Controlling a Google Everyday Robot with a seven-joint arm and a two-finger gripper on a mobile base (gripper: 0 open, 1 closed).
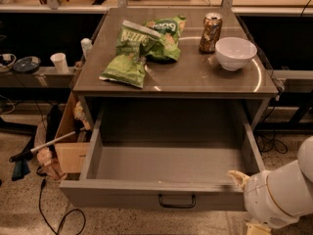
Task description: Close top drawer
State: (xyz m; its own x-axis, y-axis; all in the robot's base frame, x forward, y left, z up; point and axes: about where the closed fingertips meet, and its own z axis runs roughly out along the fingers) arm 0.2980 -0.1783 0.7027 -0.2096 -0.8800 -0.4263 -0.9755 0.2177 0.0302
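The top drawer (166, 163) is pulled fully out from under the cabinet's grey top, and its deep grey inside holds nothing. Its small black handle (176, 201) sits in the middle of the front panel. The two lower drawers are hidden beneath it. My gripper (238, 178) shows as a pale fingertip at the drawer's front right corner, touching or just above the rim. The white rounded arm (281, 195) behind it fills the lower right corner.
On the cabinet top (210, 77) lie two green chip bags (142, 45), a drinks can (211, 32) and a white bowl (235, 53). A cardboard box (68, 141) with clutter stands on the floor at the left. Dark shelves run behind.
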